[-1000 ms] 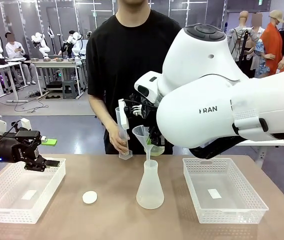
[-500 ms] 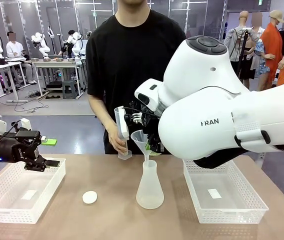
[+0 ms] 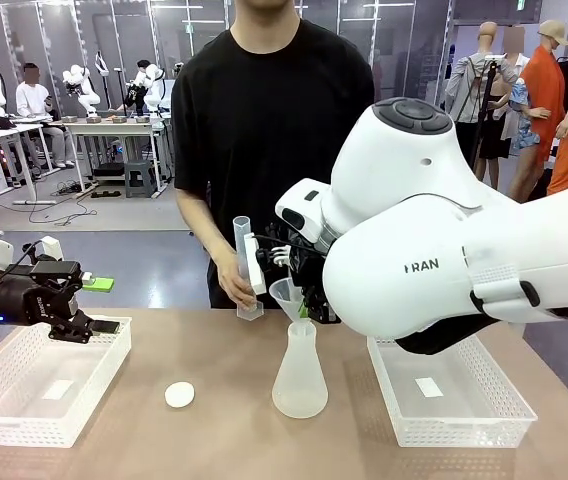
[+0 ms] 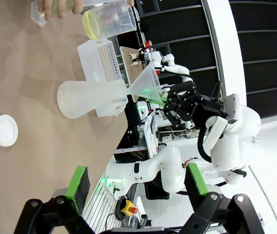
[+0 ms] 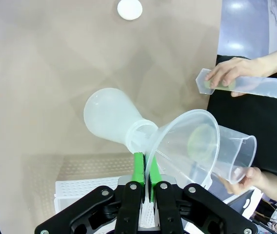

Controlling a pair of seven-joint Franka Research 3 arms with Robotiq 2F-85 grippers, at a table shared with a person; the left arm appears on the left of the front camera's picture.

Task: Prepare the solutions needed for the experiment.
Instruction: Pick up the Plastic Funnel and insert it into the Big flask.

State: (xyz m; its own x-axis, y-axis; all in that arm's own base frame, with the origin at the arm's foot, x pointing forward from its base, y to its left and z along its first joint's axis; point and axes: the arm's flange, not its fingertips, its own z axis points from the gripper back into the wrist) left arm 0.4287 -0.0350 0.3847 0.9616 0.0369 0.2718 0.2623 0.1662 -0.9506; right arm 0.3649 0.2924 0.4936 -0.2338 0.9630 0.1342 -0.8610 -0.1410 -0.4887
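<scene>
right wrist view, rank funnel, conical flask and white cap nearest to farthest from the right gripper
1. funnel: pinched at its rim by the right gripper.
2. conical flask: just beyond, under the funnel's spout.
3. white cap: farthest, on the table by the picture's top edge.

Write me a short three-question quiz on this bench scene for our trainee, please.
1. True or false: the left gripper is shut.
2. What is the right gripper shut on? A) the funnel B) a white cap C) a basket
3. Which vessel does the funnel's stem enter?
Key: 1 false, it is open; 2 A; 3 the conical flask.
</scene>
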